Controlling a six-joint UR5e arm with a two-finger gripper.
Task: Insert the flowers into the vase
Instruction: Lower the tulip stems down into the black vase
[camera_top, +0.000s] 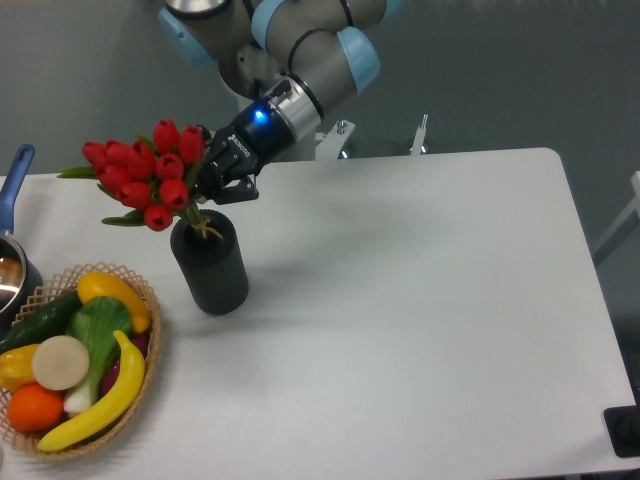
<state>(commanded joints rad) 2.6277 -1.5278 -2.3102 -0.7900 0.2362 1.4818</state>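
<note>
Seemingly stems-down flowers (145, 178), heads upper-left.

One bunch of flowers (147, 173) shows about ten red tulip buds, though overlap makes the count unsure. One black vase (211, 268) stands on the one white counter (420, 300). At near left, one wicker basket (150, 350) holds one banana (100, 405), one orange (35, 408), one cucumber (40, 322). One blue-handled pot (14, 200) sits far left.

Even, bright overhead light; soft shadow beside the vase (209, 262); slight overall blur.
</note>
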